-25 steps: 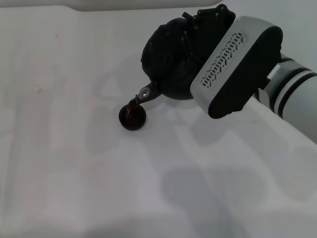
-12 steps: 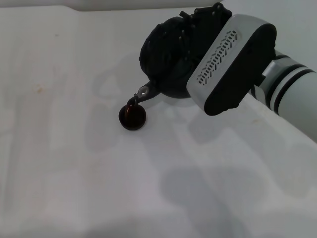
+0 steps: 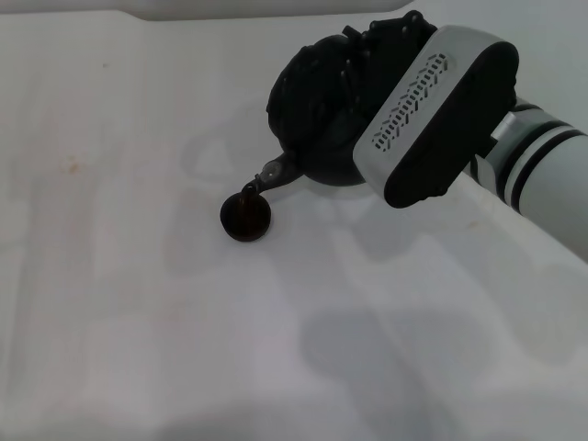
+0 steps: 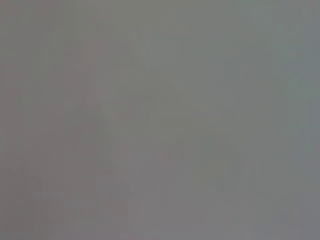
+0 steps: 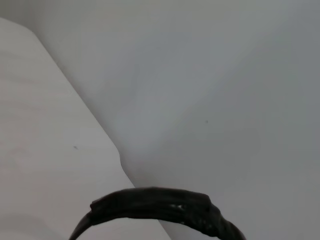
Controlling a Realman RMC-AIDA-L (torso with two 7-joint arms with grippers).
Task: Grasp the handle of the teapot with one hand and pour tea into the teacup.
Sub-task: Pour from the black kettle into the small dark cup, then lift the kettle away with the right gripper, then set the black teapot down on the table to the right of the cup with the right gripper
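Since half a second ago, the large round matte-black teapot [image 3: 317, 110] has shifted slightly to the right and tipped back a little, and the reddish-brown stream seen then between spout and cup no longer shows clearly. At present the pot hangs tilted above the white surface [image 3: 138, 312], its short curved spout [image 3: 266, 176] pointing down toward the small round dark brown-black handleless teacup [image 3: 245, 218], with the spout tip just above the cup's rim. That teacup stands upright on the surface, below and to the left of the pot in the head view. The right gripper [image 3: 390, 41], black and jointed on a white-and-grey slotted wrist housing [image 3: 439, 115], sits at the top of the teapot where the thick black ridged hoop handle [image 5: 160, 207] arches; its jaws look clamped on that handle, though the housing hides most of the contact. The left wrist view is a plain grey blur, and the left gripper appears nowhere.
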